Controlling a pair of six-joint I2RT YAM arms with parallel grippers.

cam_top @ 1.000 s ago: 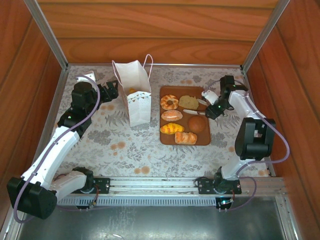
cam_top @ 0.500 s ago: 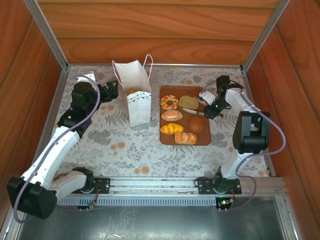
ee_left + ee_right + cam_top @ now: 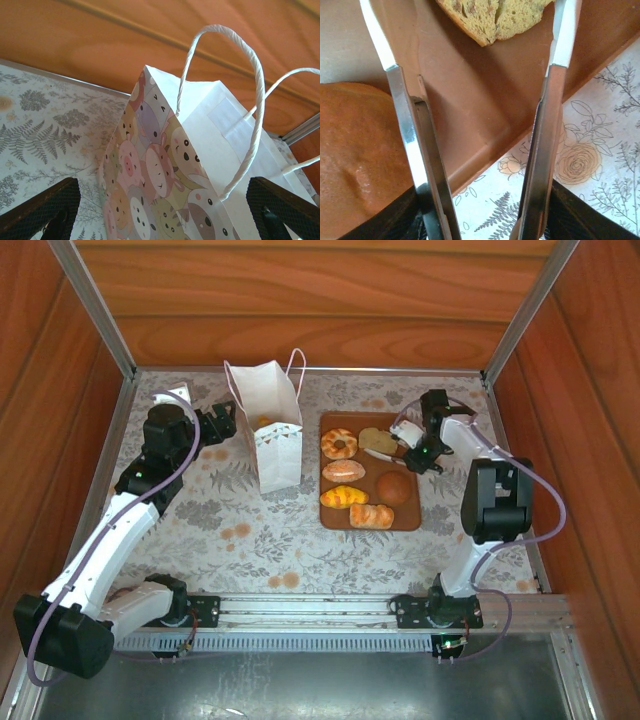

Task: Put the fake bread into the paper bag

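The white paper bag [image 3: 272, 445] stands upright left of the brown tray [image 3: 410, 515]; a golden piece [image 3: 263, 422] shows in its mouth. On the tray lie several fake breads: ringed donut [image 3: 339, 443], pale slice [image 3: 375, 442], oblong roll [image 3: 343, 471], dark bun [image 3: 395, 488], croissant [image 3: 343, 497]. My right gripper [image 3: 416, 461] reaches over the middle of the tray's right edge. It is open, its long metal fingers [image 3: 407, 145] flanking the slice [image 3: 495, 17], with a gap on the left. My left gripper [image 3: 222, 425] is open beside the bag [image 3: 165, 165].
The dark bun [image 3: 355, 160] lies just left of my right gripper's left finger. Wooden walls close in the back and both sides. The floral table cover [image 3: 250, 530] lies bare in front of the bag and tray. The bag's cord handles [image 3: 250, 100] stand up.
My right gripper has moved left a little further over the tray's right edge, toward the pale slice, and its fingers have come closer together. The left arm has not moved.
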